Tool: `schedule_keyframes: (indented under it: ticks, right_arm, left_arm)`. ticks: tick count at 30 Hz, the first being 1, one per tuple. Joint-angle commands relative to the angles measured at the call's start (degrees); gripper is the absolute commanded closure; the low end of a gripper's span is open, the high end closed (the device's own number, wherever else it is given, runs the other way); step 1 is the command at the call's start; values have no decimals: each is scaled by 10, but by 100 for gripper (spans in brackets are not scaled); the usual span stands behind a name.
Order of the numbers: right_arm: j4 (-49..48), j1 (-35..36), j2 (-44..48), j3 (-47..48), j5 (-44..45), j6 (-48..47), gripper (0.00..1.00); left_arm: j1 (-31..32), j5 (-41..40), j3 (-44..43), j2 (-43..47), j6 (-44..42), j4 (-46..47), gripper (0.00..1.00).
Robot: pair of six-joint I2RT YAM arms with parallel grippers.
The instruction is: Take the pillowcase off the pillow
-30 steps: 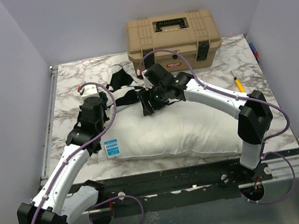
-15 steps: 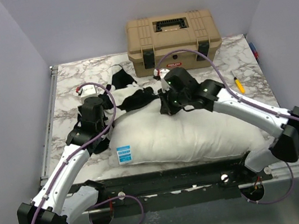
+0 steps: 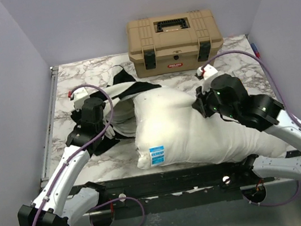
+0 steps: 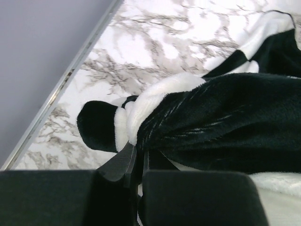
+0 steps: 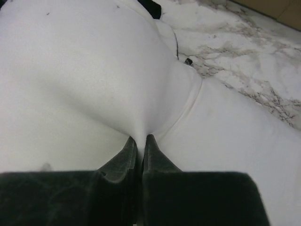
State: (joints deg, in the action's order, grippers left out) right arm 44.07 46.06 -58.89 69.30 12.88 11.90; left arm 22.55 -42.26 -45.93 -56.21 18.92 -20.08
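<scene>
The plain white pillow [image 3: 187, 124] with a small blue label [image 3: 157, 154] lies across the middle and right of the table. It fills the right wrist view [image 5: 94, 70]. My right gripper [image 3: 202, 106] [image 5: 139, 139] is shut on a pinch of the pillow's white fabric. The black and white checkered pillowcase [image 3: 116, 104] lies bunched at the pillow's left end. It also shows in the left wrist view [image 4: 221, 113]. My left gripper [image 3: 89, 128] [image 4: 138, 153] is shut on a fold of the pillowcase.
A tan toolbox [image 3: 174, 40] stands at the back of the marble table [image 3: 71, 79]. A yellow-handled tool, mostly hidden by the right arm, and a blue object [image 3: 255, 49] lie at the right edge. A metal rail [image 3: 49, 123] runs along the left side.
My right gripper has pulled the pillow to the right and upward. More of the pillow is out of the pillowcase, which stays bunched at the left in my left gripper.
</scene>
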Motion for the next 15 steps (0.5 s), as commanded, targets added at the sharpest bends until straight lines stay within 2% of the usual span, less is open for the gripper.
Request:
schedule_keyframes:
  ticks: [1,4,15]
  right_arm:
    - [-13,-3,71,3,92,-15,100]
    - [-10,-4,93,9,148,3,100]
    - [-34,-4,134,31,351,53,99]
  left_arm:
    - [-10,-135,-14,6,49,-34,100]
    - [-11,-177,-14,13,65,-45,100]
    - [-12,-248,-7,49,96,-55,100]
